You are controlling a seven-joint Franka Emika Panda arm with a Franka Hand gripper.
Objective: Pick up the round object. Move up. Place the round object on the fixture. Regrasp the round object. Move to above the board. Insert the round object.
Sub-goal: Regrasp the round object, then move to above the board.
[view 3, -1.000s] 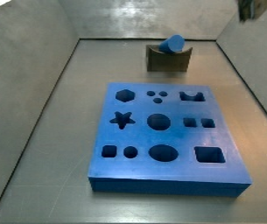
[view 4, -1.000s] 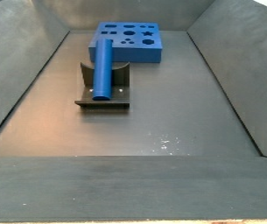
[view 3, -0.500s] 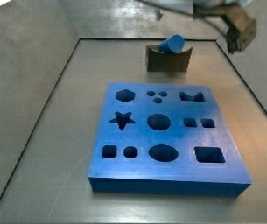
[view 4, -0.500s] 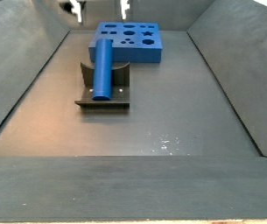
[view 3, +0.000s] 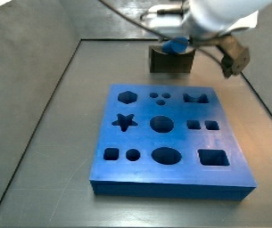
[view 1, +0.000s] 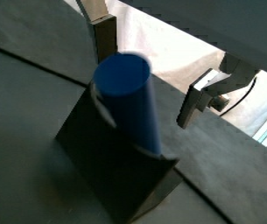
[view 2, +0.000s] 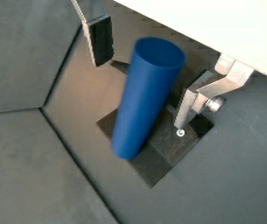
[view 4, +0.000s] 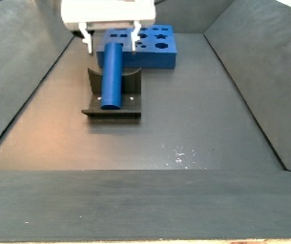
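While the blue peg [view 4: 112, 72] lies in the notch of the fixture [view 4: 114, 99], left of centre in the upper half of a side view, the gripper [view 4: 110, 36] is seen directly above its far end, with one silver finger [view 4: 84, 39] on each side of the peg and clear of it. The jaws are spread wide; in both wrist views the peg [view 1: 133, 101] [view 2: 145, 96] is seen between the two fingers [view 1: 104, 35] [view 2: 101, 39], untouched by either. The peg rests tilted, its round end face raised toward the gripper [view 2: 153, 66]. In a side view the fixture [view 3: 171, 61] appears in the upper middle of the frame, partly covered by the gripper [view 3: 198, 46]. The board [view 3: 168, 138] lies just beside the fixture, filling the centre of that frame, and all its holes are seen empty. In a side view the board [view 4: 148, 48] is found at the top, behind the gripper.
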